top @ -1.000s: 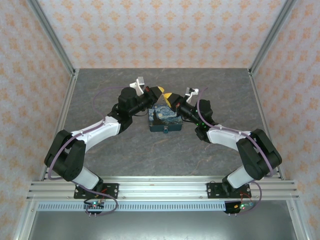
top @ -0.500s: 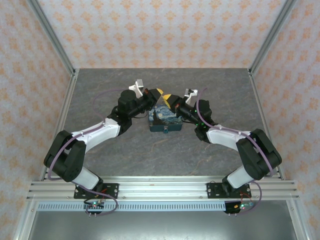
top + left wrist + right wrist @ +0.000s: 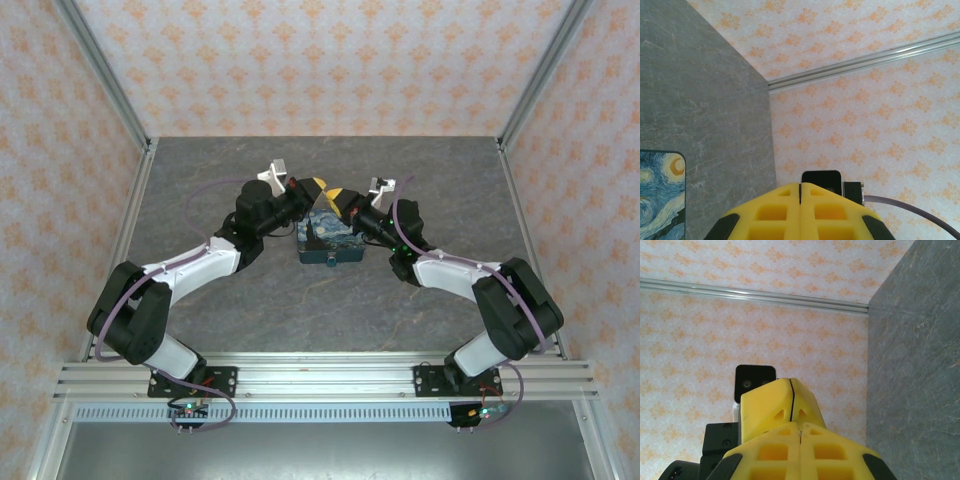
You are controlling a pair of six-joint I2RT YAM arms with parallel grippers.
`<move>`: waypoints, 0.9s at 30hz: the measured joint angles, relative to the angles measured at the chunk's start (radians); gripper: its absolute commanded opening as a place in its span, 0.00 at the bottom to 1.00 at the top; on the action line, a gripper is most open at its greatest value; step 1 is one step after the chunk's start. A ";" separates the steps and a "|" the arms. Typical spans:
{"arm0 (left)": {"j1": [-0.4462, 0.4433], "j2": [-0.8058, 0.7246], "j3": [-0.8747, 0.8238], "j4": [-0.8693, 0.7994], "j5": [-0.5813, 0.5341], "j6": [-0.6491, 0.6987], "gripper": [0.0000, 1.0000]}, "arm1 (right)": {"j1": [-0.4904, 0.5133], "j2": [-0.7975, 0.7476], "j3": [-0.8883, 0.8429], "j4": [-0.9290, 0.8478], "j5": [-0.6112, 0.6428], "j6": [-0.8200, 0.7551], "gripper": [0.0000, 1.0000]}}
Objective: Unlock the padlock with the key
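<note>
A dark-blue box with a starry-night print (image 3: 328, 238) lies mid-table, and its corner shows in the left wrist view (image 3: 660, 192). The tiny teal-blue padlock (image 3: 330, 262) sits at the box's near edge. No key is visible. My left gripper (image 3: 318, 189) and right gripper (image 3: 340, 198) hover over the far side of the box, tip to tip, both shut with nothing seen between the yellow fingers. In the left wrist view my left gripper (image 3: 800, 186) points at the right wrist's camera. In the right wrist view my right gripper (image 3: 801, 425) meets the left arm's fingers (image 3: 775, 397).
The grey stone-look table (image 3: 250, 300) is fenced by patterned walls with aluminium posts (image 3: 105, 80). Both arms arch in from the near edge. Bare surface lies on all sides of the box.
The left gripper has shifted slightly down and toward the right gripper over the first half second. Since then nothing has moved.
</note>
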 measured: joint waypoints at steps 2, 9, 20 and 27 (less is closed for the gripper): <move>0.000 -0.005 0.000 -0.018 -0.004 0.002 0.54 | 0.000 0.002 0.000 -0.001 0.001 0.000 0.00; 0.040 -0.110 0.002 -0.201 -0.041 0.039 0.92 | -0.023 -0.014 -0.039 -0.027 0.008 -0.009 0.00; 0.025 -0.237 0.045 -0.648 -0.119 0.222 1.00 | -0.063 -0.160 -0.066 -0.282 0.011 -0.153 0.00; -0.077 -0.189 -0.076 -0.722 -0.085 0.301 0.90 | -0.077 -0.163 -0.081 -0.370 0.011 -0.195 0.00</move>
